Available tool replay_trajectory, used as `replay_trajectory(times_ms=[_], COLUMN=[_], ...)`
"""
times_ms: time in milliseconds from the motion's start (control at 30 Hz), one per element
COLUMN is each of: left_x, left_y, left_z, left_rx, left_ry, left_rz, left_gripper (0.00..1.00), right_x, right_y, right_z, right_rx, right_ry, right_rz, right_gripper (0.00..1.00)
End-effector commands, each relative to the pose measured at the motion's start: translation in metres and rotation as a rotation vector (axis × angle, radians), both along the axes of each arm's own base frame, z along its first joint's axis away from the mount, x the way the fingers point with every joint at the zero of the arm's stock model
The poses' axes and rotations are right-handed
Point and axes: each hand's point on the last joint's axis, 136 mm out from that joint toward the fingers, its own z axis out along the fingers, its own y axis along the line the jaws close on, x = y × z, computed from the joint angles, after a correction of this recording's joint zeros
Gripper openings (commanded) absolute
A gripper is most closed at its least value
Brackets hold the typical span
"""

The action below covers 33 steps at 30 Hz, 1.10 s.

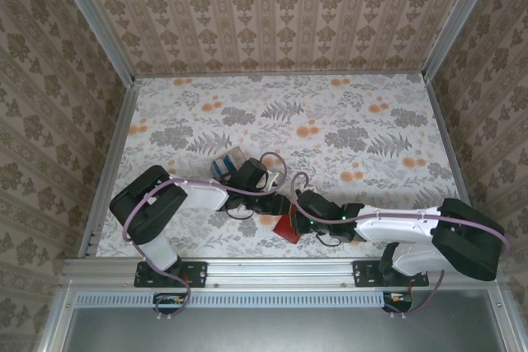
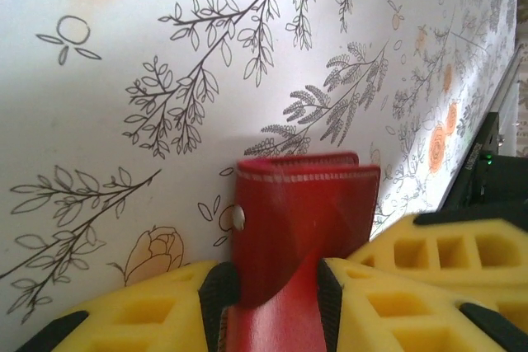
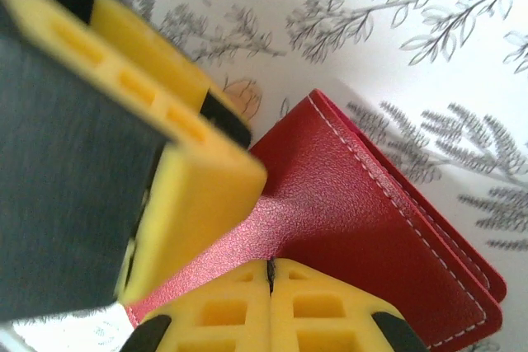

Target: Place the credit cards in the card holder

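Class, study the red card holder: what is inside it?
The card holder, held by the left gripper, shows its red outer covers and clasp stud. Those covers hide the interior, so pockets or cards inside cannot be seen.

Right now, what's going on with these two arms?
Both grippers meet at the red wallet, near the front of the table. The left gripper is clamped across it. The right gripper is shut, tips against its cover. The cards lie in a pile farther back.

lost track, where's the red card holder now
In the top view the red card holder is near the table's front edge, centre, gripped by the left hand with the right hand beside it.
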Motion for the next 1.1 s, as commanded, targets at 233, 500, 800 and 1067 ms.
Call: replay_trajectory(times_ms=[233,500,800,1067], left_x=[-0.005,-0.003,0.002,0.007], left_y=[0.013,0.017,0.045,0.051], left_z=[-0.043,-0.014,0.002,0.014], left_rx=[0.105,0.048,0.063,0.090], left_ry=[0.059,0.001,-0.032,-0.113], left_rz=[0.028,0.006,0.078,0.102], left_gripper=[0.40,0.43,0.46,0.47], right_x=[-0.032,-0.008,0.057,0.058], right_y=[-0.029,-0.025,-0.007,0.008], right_z=[-0.021,0.007,0.036,0.046], right_rx=[-0.043,0.044,0.163,0.228], right_ry=[-0.040,-0.124,-0.136,-0.012], right_rz=[0.125,0.144,0.204,0.308], right_gripper=[0.00,0.00,0.00,0.00])
